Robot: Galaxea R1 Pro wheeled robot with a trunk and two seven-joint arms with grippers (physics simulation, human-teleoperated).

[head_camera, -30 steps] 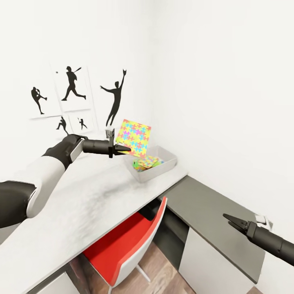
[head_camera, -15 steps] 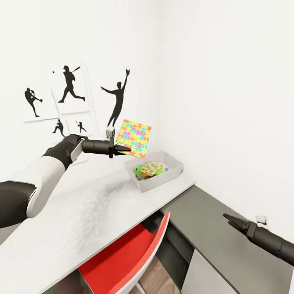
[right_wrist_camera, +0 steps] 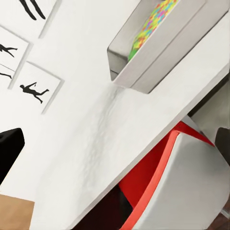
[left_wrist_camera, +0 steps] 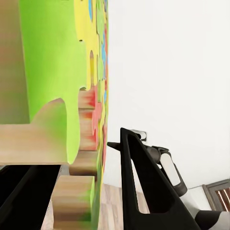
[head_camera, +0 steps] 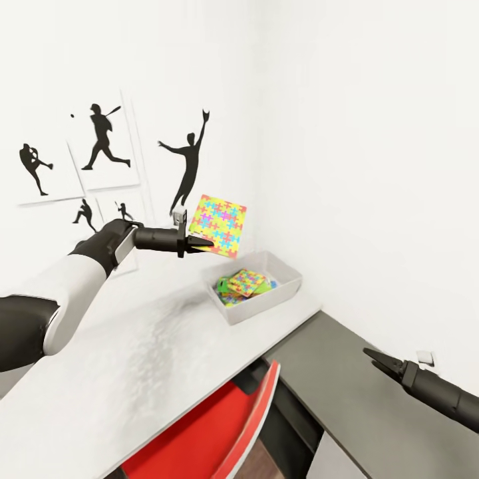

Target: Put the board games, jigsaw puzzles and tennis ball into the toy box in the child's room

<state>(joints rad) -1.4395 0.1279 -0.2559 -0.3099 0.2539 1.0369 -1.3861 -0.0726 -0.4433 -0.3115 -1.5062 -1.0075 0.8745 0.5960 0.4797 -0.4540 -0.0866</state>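
Observation:
My left gripper (head_camera: 199, 245) is shut on the lower edge of a multicolour jigsaw puzzle (head_camera: 218, 225), held upright in the air above the table (head_camera: 133, 359), up and left of the toy box (head_camera: 266, 303). In the left wrist view the puzzle (left_wrist_camera: 62, 72) stands edge-on between the black fingers (left_wrist_camera: 143, 191). The pale grey toy box sits at the table's far right corner by the wall, with another jigsaw puzzle (head_camera: 245, 281) and colourful bits lying inside. The right wrist view has the toy box (right_wrist_camera: 158, 52) seen at an angle from above. My right gripper (head_camera: 370, 354) hangs open and empty over the dark cabinet.
A red chair (head_camera: 219, 426) is tucked under the table's front edge. A lower dark grey cabinet (head_camera: 346, 372) runs along the right wall beside the table. Black silhouette sport prints (head_camera: 100, 143) hang on the white wall behind the table.
The head view has shifted, so the prints slid left and the toy box sits lower. Both arms keep their pose, and the left gripper still holds the puzzle.

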